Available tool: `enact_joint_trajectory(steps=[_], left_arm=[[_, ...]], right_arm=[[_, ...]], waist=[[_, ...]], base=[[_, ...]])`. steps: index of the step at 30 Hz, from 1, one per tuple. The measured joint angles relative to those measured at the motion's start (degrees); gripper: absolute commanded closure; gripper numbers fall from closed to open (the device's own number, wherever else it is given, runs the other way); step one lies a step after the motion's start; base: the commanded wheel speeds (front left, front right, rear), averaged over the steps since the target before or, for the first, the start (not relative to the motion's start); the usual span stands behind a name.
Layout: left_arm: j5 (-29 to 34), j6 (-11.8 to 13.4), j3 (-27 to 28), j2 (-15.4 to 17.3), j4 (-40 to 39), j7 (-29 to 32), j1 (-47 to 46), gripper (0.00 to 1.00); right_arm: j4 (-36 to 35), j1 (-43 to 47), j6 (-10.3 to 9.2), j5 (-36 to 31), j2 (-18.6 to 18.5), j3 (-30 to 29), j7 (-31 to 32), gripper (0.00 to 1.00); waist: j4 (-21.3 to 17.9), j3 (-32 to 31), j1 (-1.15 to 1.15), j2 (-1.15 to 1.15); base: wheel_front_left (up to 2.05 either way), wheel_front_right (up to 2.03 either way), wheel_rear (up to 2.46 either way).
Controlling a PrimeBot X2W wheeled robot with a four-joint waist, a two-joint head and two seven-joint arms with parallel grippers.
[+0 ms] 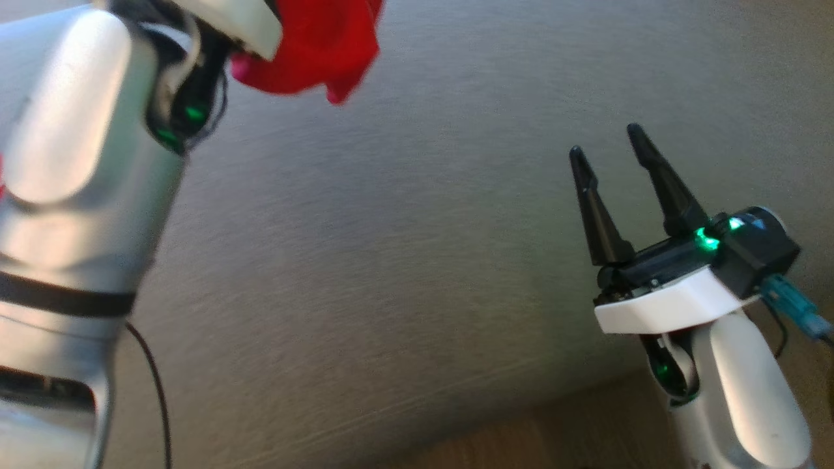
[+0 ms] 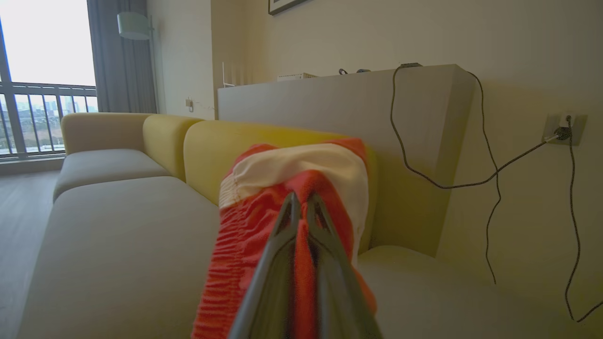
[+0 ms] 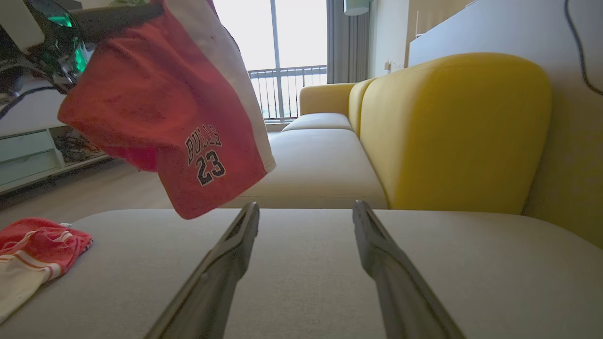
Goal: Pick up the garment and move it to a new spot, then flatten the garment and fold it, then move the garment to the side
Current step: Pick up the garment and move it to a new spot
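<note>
Left claw: fingers together, clamped on the red shorts — raised above the sofa seat.
Shorts: white side stripe, "BULLS 23" print, hanging clear of the seat.
Right claw: fingers apart, holding nothing — low over the seat.
</note>
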Motion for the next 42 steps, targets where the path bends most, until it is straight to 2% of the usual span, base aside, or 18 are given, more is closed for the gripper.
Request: enact_joint_trajectory(steps=[6, 8, 9, 17, 18, 19, 20, 24, 27, 36, 42], left_arm=[[2.42, 2.88, -2.74, -1.45, 2.88, -0.96, 3.57, 1.00], [3.04, 3.11, -3.19, -1.51, 4.03, -1.18, 4.07, 1.00], [5.39, 4.17, -4.76, -1.23, 6.54, -2.75, 5.16, 1.00], [5.78, 4.59, -6.31, -2.16, 15.01, -6.36, 11.94, 1.00], [5.77, 4.30, -6.41, -2.70, 15.81, -6.80, 12.40, 0.85], [5.64, 3.94, -6.44, -3.24, 16.31, -7.16, 12.63, 0.20], [5.24, 3.89, -6.43, -3.85, 16.58, -7.55, 12.64, 0.00], [4.65, 4.04, -5.77, -5.84, 16.52, -8.18, 13.04, 0.00], [4.36, 5.02, -3.53, -6.20, 13.82, -8.64, 15.84, 0.00], [8.38, 9.59, 7.49, -6.17, -4.72, -8.65, 36.98, 0.00], [14.13, 9.72, 13.23, -8.00, -14.94, -8.65, 49.07, 0.00]], right_arm=[[-1.51, 0.70, 0.00, 1.88, 0.02, -0.56, -0.03, 0.00], [-1.66, 1.08, 0.00, 2.32, 0.02, -0.47, -0.03, 0.00], [-1.68, 1.38, 0.00, 3.01, 0.02, -0.18, -0.03, 0.00], [-2.21, 1.22, 0.00, 3.58, 0.08, 1.19, -0.03, 0.00], [-2.21, 1.17, 0.00, 3.33, 0.09, 1.20, -0.03, 0.00], [-2.20, 1.07, 0.00, 3.10, 0.11, 1.24, -0.03, 0.00], [-2.18, 1.03, 0.00, 2.76, 0.10, 1.26, -0.03, 0.00], [-1.37, 1.03, 0.00, 1.62, 0.11, 1.59, -0.03, 0.00], [-0.38, 1.10, 0.00, 0.71, 0.10, 1.96, -0.03, 0.00], [3.89, 4.62, 0.00, -0.33, 0.07, 2.12, -0.03, 0.00], [5.55, 6.86, 0.00, -0.83, 0.08, 1.03, -0.03, 0.00]], waist=[[-8.18, 1.69, 0.00, 0.00], [-9.30, 2.18, 0.00, 0.00], [-11.14, 3.30, 0.00, 0.00], [-13.50, 7.29, 0.01, -0.01], [-13.14, 7.41, 0.00, -0.01], [-12.66, 7.44, 0.00, 0.00], [-12.09, 7.38, 0.00, 0.00], [-8.95, 5.96, 0.00, 0.00], [-6.14, 4.09, 0.00, 0.00], [3.58, -2.44, 0.00, 0.00], [9.79, -6.97, 0.00, 0.00]], base=[[0.00, 0.00, 0.00], [0.00, 0.00, 0.00], [0.00, 0.00, 0.00], [0.00, 0.00, 0.00], [0.00, 0.00, 0.00], [0.00, 0.00, 0.00], [0.00, 0.00, 0.00], [0.00, 0.00, 0.00], [0.00, 0.00, 0.00], [0.00, 0.00, 0.00], [0.00, 0.00, 0.00]])
